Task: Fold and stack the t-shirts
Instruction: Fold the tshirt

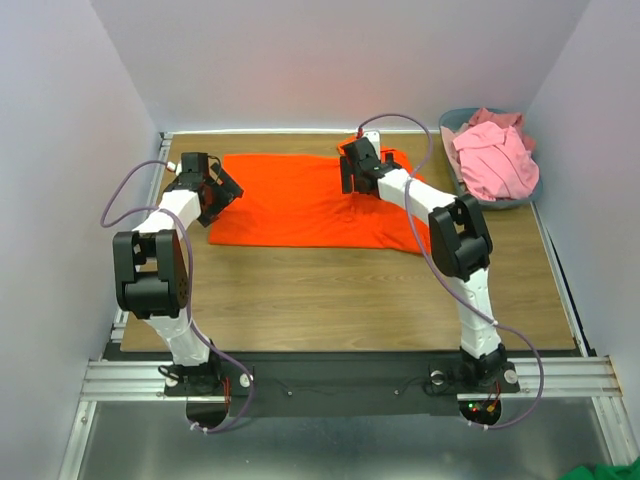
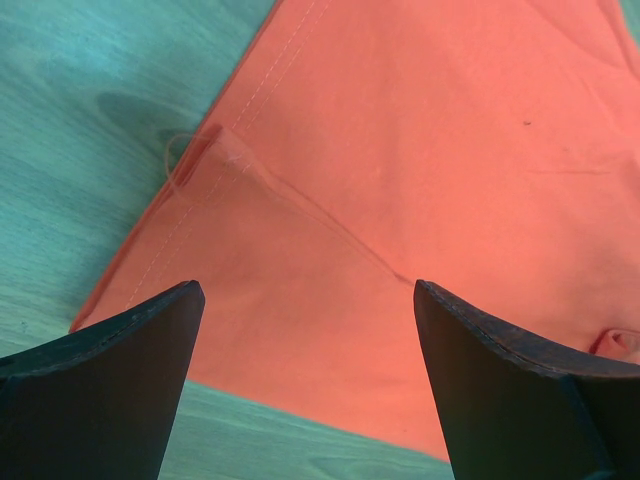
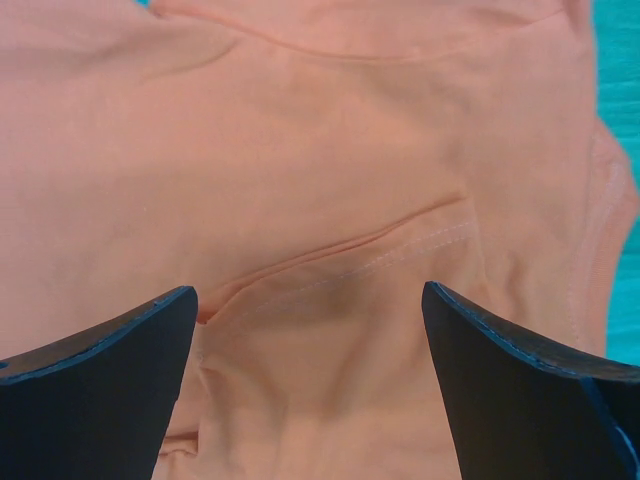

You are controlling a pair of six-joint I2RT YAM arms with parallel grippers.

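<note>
Jaws on the left gripper stand wide apart and hold nothing. They hang just above the left short edge of the orange-red t-shirt. In the left wrist view its stitched hem runs slantwise, with bare table to the left of it and under the near corner, and the cloth also shows in the gap between these fingers, below them and not gripped. The shirt is spread fairly flat on the far half of the table, its long axis running left to right. From that I judge any fold across it would need one end carried toward the other, and the left arm is plainly the nearer one to the left end. Further right, the right gripper hovers over the shirt's far right part, close to the far edge, also released and empty. Its wrist view is filled with orange cloth and a stitched seam lying crosswise between the fingers; whether the tips touch the cloth I cannot tell. At the far right corner sits the grey-blue basket, heaped with crumpled pink t-shirts, well apart from the left arm and within nearer reach of the right one.
</note>
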